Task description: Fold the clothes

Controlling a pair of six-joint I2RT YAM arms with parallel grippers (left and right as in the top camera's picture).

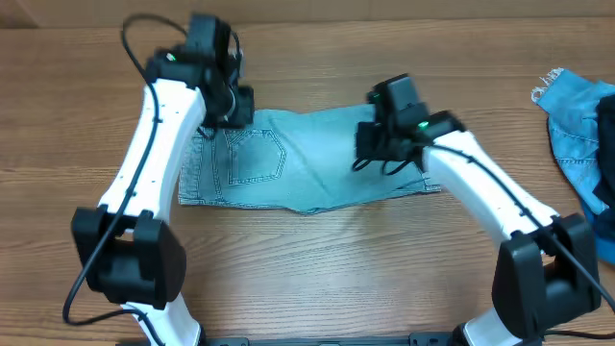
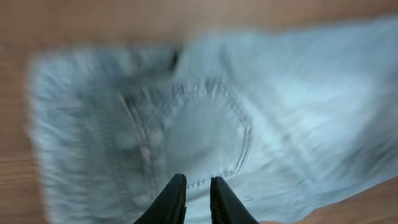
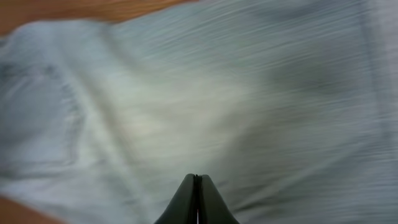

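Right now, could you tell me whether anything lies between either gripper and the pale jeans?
Nothing visible does. The left gripper and the right gripper both hang directly above the folded pale jeans, with only air beneath them. The darker denim pile lies apart, off to the right side.

White shells, black joints [image 1: 135,255] and looping black cables [image 1: 124,37] clad the left arm [image 1: 159,130] and right arm [image 1: 476,183]; the left pincer [image 2: 197,182] and right pincer [image 3: 197,179] were tapered black.
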